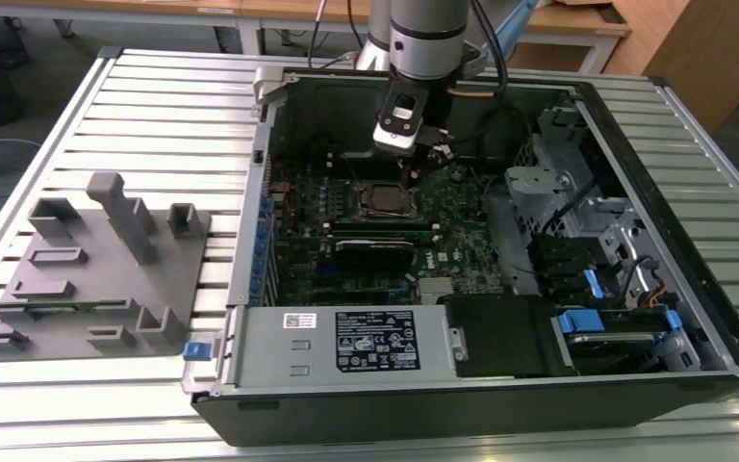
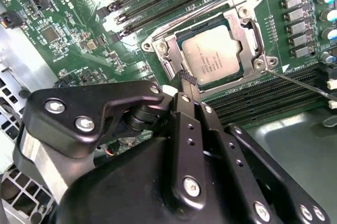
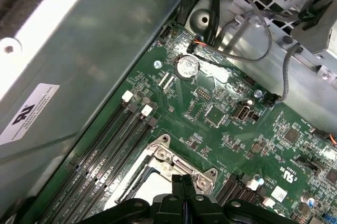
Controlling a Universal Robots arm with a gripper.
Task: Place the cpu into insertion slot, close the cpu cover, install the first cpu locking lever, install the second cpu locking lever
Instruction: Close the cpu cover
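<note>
- Cpu [image 2: 215,52]: flat on the motherboard [image 2: 68,50].
- Cover [image 2: 249,34]: down, framing the cpu.
- Pincer [image 2: 185,78]: closed, empty, just beside the cover.
- Lever [image 2: 297,81]: sticks out from the cover's corner.

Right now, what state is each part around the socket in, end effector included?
cpu: seated in the socket.
cpu cover: closed flat over the cpu.
locking lever: swung out, not latched.
end effector: shut, holding nothing, tip beside the socket.
computer case: side panel off.
</note>
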